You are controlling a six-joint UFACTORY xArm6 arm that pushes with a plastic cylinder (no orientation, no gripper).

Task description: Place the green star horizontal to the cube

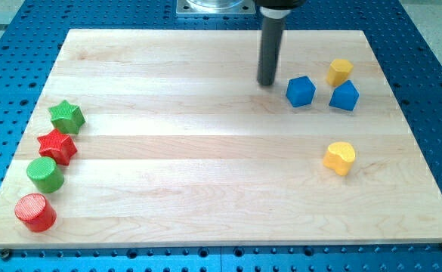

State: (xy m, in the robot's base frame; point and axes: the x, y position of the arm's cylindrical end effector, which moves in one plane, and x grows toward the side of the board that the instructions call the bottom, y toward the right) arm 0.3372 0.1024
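The green star (67, 116) lies near the board's left edge. A blue cube (301, 91) sits at the upper right of the board. My tip (266, 82) stands just left of the blue cube, a small gap between them, and far to the right of the green star. A second blue block (344, 96), angular in shape, sits right of the cube.
A red star (57, 146), a green cylinder (45, 174) and a red cylinder (35, 211) run down the left edge below the green star. A yellow block (340, 72) lies above the blue blocks. A yellow heart-like block (340, 158) lies lower right. The wooden board (205, 181) rests on a blue perforated table.
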